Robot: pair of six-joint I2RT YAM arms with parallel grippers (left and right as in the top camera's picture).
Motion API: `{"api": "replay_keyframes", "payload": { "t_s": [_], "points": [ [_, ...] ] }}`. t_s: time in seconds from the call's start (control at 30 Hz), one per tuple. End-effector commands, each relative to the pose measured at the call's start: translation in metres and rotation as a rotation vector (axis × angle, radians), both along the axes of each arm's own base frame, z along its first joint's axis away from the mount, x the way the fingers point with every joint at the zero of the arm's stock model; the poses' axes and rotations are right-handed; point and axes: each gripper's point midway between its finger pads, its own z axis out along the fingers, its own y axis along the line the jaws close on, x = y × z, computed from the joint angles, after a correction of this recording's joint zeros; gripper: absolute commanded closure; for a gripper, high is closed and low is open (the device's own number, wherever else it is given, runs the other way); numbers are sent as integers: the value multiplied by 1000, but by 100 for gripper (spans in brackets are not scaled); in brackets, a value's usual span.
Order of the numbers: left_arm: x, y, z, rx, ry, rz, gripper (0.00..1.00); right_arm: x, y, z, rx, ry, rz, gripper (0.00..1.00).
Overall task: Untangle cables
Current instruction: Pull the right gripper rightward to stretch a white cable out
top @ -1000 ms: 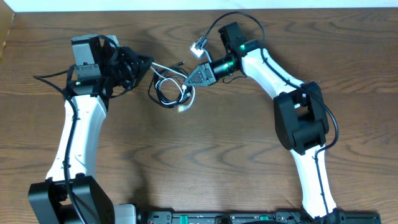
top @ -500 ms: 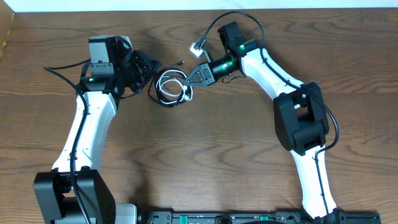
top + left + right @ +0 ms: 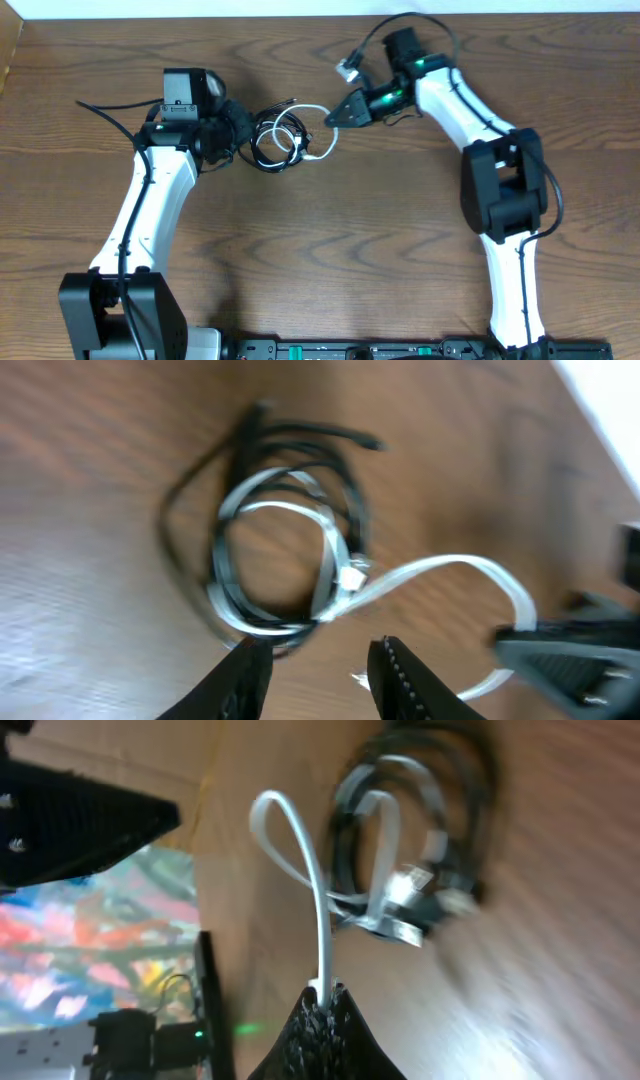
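- White cable (image 3: 320,930) came straight out of the closed tips of the right gripper (image 3: 322,995), which was pinched on it with no gap showing; only the white strand was in the grip, none of the black.
- That hold probably served to draw one white loop clear of the bundle, so the two cables could be told apart and separated.
- From the tips the white strand arched out as a narrow loop and ran back into the coil. In the overhead view its long axis lay roughly left to right, from the coil at upper centre towards the right gripper in the upper right of centre.
- The left gripper (image 3: 315,660) sat at the coil's other side, jaws partly open with nothing visibly between them; the coil's near edge lay just beside one fingertip.
- It looked placed to steady or retake the bundle while the other arm pulled, though that is a judgement.
- The black cable (image 3: 310,430) lay in a roughly round coil flat on the wooden table (image 3: 350,230), white turns wound inside it, so it had no clear long axis; one free black end pointed to the upper right in the overhead view.
- The cables remained mostly tangled.
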Motion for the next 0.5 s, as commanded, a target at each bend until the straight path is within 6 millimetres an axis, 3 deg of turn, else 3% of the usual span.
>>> {"api": "replay_keyframes", "payload": {
  "t_s": [0.0,0.17,0.3,0.47],
  "points": [
    [-2,18,-23,96,60,34,64,15,-25,2,-124,-47,-78,99],
    [-6,10,-60,58,163,9,64,26,-54,-25,-325,-21,-182,99],
    [-10,-9,-84,-46,233,-43,64,30,-61,-32,-388,-35,-205,99],
    [-7,-15,-100,-89,263,-32,65,28,-58,-37,-424,-50,-200,99]
  ]
}}
